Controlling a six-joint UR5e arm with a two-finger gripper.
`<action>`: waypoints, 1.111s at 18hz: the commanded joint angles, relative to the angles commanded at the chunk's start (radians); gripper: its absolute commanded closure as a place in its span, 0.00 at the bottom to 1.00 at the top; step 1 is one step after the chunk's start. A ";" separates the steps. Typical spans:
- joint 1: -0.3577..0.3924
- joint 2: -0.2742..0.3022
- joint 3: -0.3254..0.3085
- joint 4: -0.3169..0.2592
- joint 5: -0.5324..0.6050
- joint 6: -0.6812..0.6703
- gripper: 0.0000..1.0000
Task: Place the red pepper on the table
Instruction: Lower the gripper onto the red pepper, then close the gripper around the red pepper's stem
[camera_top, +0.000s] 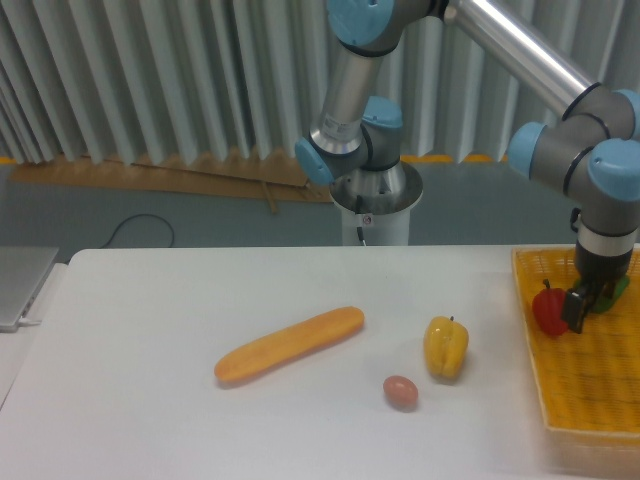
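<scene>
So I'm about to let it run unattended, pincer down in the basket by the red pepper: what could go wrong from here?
1. The pincer sits at the red pepper's right edge, so a grip there may be off-centre and the glossy pepper could slip.
2. The green pepper lies right behind the pincer and may get nudged or pinched.
3. The yellow basket has a raised rim towards the table; a low carry could snag it.
</scene>
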 joint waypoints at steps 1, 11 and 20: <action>-0.002 -0.005 0.003 -0.001 0.017 0.008 0.00; 0.024 0.060 -0.100 -0.009 0.022 0.041 0.00; 0.060 0.022 -0.058 -0.006 0.023 0.075 0.00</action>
